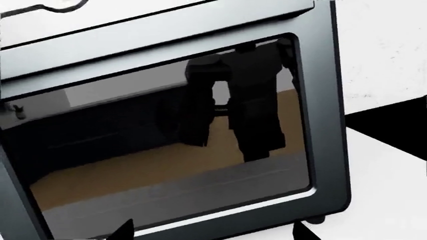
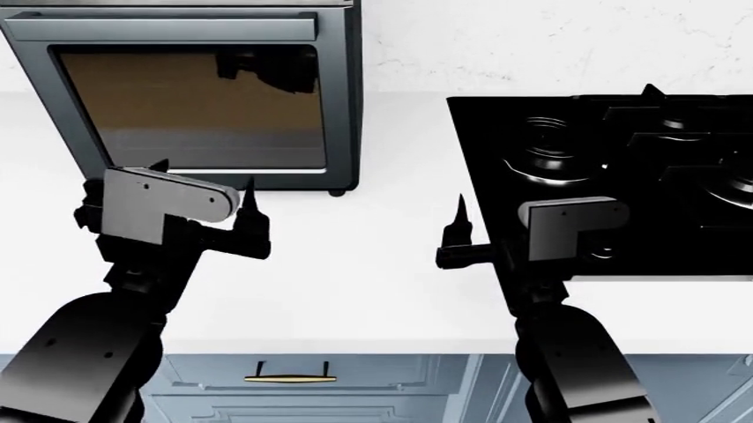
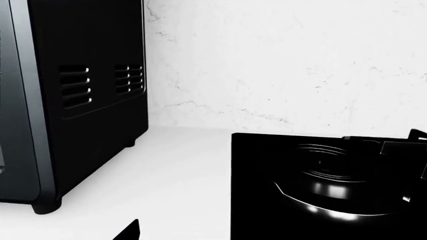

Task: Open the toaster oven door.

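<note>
The toaster oven (image 2: 189, 97) stands at the back left of the white counter. Its side with vent slots shows in the right wrist view (image 3: 93, 100). The toaster oven door (image 2: 194, 110) is shut, with the bar handle (image 2: 176, 28) along its top edge. In the left wrist view the door's glass (image 1: 167, 145) fills the frame and mirrors my gripper. The handle (image 1: 160, 37) is above it. My left gripper (image 2: 203, 179) is open and empty, just in front of the door's lower edge (image 1: 212, 232). My right gripper (image 2: 495, 220) is open and empty beside the hob; one fingertip (image 3: 130, 231) shows.
A black gas hob (image 2: 612, 167) with burners is set into the counter (image 2: 376, 291) at the right; it also shows in the right wrist view (image 3: 320, 185). A white marble wall (image 2: 530, 44) runs behind. Blue drawers with a brass handle (image 2: 288, 379) are below the counter's front edge.
</note>
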Controlling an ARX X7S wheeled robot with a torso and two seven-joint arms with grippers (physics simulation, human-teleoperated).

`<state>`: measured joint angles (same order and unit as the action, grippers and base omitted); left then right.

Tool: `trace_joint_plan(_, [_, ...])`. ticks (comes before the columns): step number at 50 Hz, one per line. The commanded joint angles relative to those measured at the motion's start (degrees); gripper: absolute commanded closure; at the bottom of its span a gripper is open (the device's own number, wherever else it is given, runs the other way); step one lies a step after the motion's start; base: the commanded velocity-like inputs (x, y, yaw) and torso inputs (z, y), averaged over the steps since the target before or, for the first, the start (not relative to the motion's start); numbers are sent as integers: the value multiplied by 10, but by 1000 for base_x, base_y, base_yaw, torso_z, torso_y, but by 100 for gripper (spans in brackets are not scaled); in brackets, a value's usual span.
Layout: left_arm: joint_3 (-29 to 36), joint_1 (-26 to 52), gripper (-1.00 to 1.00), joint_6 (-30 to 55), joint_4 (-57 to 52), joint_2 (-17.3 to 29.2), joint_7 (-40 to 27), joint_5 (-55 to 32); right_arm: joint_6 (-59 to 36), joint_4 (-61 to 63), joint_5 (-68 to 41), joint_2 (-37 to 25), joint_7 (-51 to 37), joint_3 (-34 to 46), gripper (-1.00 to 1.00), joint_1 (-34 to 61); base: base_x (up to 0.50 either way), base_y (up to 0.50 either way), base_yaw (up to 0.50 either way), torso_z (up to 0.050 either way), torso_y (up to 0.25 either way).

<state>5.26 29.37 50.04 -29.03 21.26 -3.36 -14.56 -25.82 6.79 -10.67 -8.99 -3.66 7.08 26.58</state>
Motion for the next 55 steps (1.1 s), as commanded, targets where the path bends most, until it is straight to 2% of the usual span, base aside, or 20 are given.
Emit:
trace_joint_plan(1, [138,98,-100,29,-6,122,46,89,9,-2,-10,-1,-1,-1,-100,-6,0,0,0,0,0])
trace_joint_plan(4, [204,149,-100,45,-9,168,79,124,11,-3,-13,0,-1,0,-100,-6,0,0,0,0,0])
trace_joint_plan(12, [339,258,-100,28,12,251,165,204,16,-8,-18,0,0,3,-100,-7,0,0,0,0,0])
trace_joint_plan(20, [428,366,-100,-12,59,277,239,273,21,-16,-23,0,1,6,-100,-4,0,0,0,0,0])
trace_joint_plan(36, [525,474,-100,-96,176,250,314,341,39,-35,-33,0,2,9,-100,-4,0,0,0,0,0])
trace_joint_plan(55, [590,535,-100,-192,318,194,317,388,48,-50,-40,-2,0,15,-100,2,0,0,0,0,0])
